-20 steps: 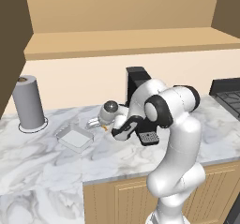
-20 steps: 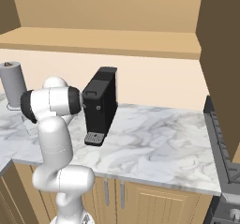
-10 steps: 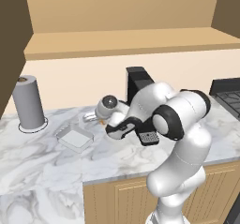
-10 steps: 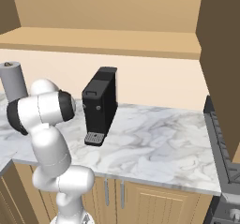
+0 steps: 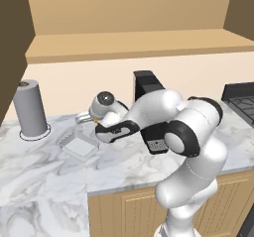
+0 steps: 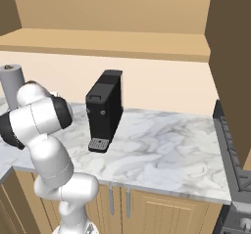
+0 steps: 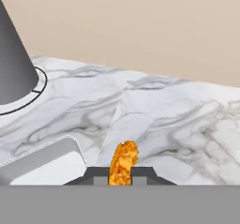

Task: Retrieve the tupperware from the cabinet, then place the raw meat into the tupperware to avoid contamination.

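I see my white arm rising at the near left. A black coffee machine stands on the marble counter to its right; a grey paper-towel roll stands far left.

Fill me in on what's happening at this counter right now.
The white arm's gripper is shut on the raw meat, an orange sliver pinched between its fingertips. It hangs above the marble counter, close to the tupperware, which sits open on the counter beside the paper-towel roll. The meat isn't in the container yet. A black coffee machine stands further along the counter.
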Tool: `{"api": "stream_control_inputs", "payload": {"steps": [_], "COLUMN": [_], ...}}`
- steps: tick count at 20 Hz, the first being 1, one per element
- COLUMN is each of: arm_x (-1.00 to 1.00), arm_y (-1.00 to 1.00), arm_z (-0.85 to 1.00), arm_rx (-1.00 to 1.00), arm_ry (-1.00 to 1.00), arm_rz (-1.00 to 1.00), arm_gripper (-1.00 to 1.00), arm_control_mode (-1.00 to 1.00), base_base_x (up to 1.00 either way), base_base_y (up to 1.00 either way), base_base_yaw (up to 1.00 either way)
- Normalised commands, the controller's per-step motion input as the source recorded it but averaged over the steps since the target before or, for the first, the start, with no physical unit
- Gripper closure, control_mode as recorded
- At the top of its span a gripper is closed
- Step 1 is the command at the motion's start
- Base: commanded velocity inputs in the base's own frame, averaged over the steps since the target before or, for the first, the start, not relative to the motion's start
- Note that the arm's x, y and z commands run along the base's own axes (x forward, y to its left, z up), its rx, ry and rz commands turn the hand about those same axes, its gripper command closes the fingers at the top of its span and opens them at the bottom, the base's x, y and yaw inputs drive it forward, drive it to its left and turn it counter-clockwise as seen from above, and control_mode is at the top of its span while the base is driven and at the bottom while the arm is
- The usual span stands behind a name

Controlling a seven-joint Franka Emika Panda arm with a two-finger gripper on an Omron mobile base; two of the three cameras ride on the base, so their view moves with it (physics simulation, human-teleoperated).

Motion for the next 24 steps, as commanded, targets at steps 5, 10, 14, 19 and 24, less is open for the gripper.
{"api": "stream_control_inputs", "payload": {"steps": [5,10,14,19,24], "arm_x": [-0.29,-0.32,-0.08,-0.15,-0.30], "arm_y": [0.62,0.53,0.06,0.00,0.00], "arm_z": [0.26,0.07,0.00,-0.18,-0.35], "arm_rx": [-0.04,-0.07,-0.01,-0.04,-0.06], "arm_ry": [0.08,0.10,0.00,0.04,0.05], "arm_rz": [0.08,0.10,0.01,0.00,0.00], "arm_gripper": [1.00,1.00,1.00,1.00,1.00], "arm_control_mode": [-1.00,-1.00,-1.00,-1.00,-1.00], "base_base_x": [0.00,0.00,0.00,0.00,0.00], "base_base_y": [0.00,0.00,0.00,0.00,0.00], "base_base_yaw": [0.00,0.00,0.00,0.00,0.00]}}
